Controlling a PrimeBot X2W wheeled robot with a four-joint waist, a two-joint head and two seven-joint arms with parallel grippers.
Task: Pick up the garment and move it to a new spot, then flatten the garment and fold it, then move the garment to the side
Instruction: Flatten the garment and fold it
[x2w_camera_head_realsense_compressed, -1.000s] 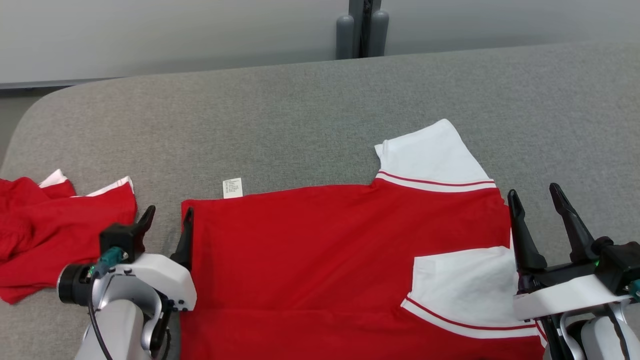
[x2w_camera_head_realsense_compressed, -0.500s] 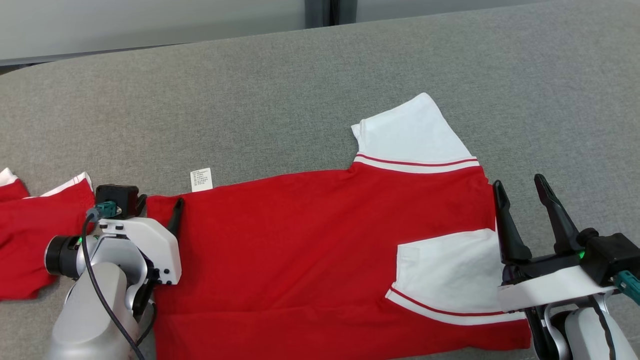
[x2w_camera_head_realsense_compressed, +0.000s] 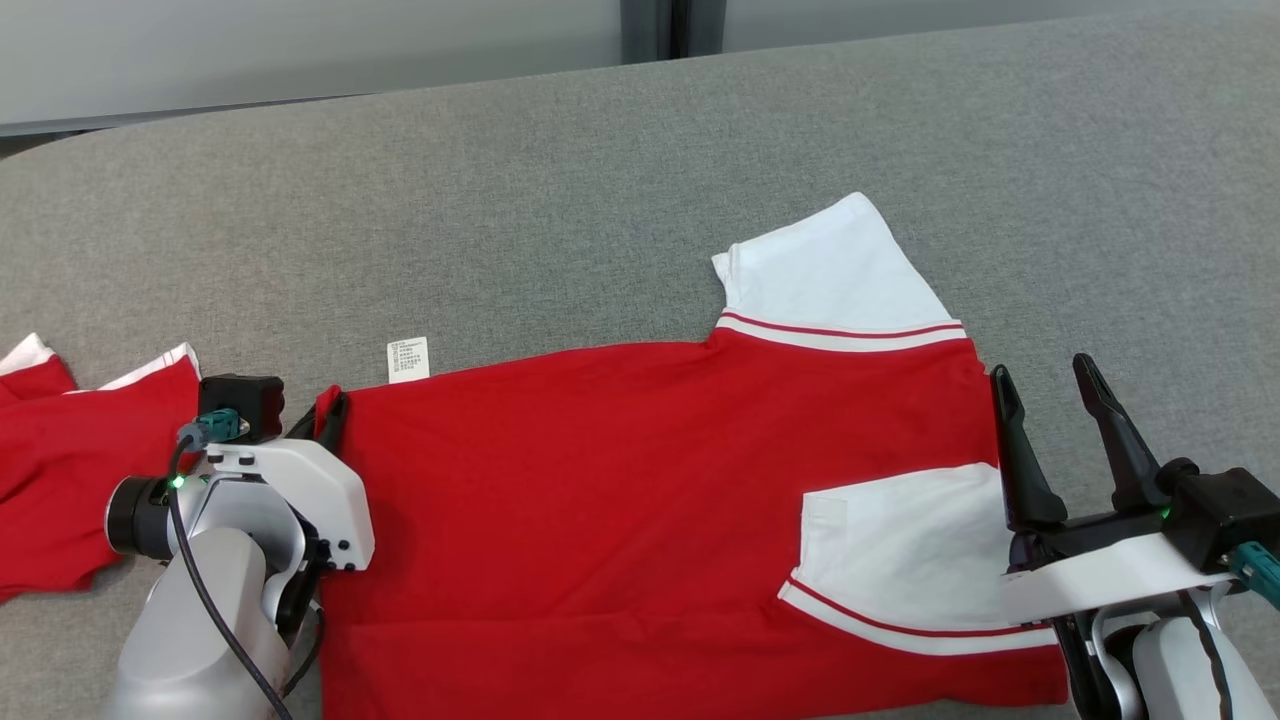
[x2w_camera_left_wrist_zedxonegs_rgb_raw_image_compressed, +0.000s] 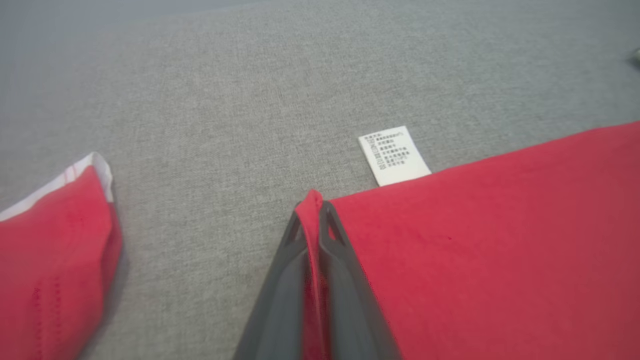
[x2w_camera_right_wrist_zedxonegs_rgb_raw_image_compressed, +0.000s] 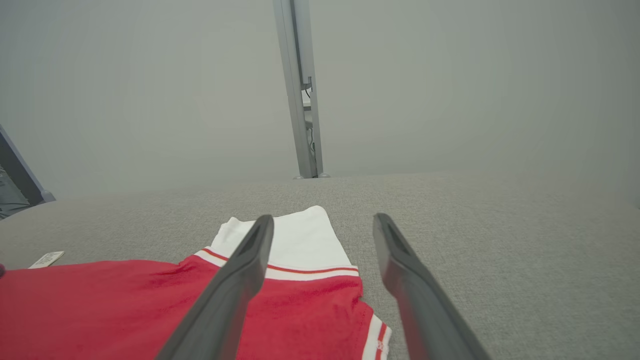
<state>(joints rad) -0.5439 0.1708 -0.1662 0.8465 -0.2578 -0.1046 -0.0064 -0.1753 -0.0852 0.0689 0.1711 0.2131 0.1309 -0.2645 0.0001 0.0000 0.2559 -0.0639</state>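
Where a second ago the left gripper (x2w_camera_head_realsense_compressed: 330, 410) stood with fingers spread at the far-left corner of the garment (x2w_camera_head_realsense_compressed: 620, 500), it is now clamped on that corner. The left wrist view shows a ridge of red cloth pinched between the two dark fingers, just short of the white care label (x2w_camera_left_wrist_zedxonegs_rgb_raw_image_compressed: 395, 156). The head camera shifted meanwhile, so the apparent slide of the scene is not the cloth moving. The garment lies spread on the grey table (x2w_camera_head_realsense_compressed: 600, 200) between the two arms. One white sleeve (x2w_camera_head_realsense_compressed: 830, 280) points away from the robot and the other is turned in over the body. A second red garment (x2w_camera_head_realsense_compressed: 60, 470) sits apart at the far left. The right gripper (x2w_camera_head_realsense_compressed: 1042, 368) is unchanged: fingers wide apart, holding nothing, poised at the garment's right edge. Judgement: one corner is secured for a fold or a pull-flat. The right side still needs a matching grip before any lift, or the cloth will drag unevenly.
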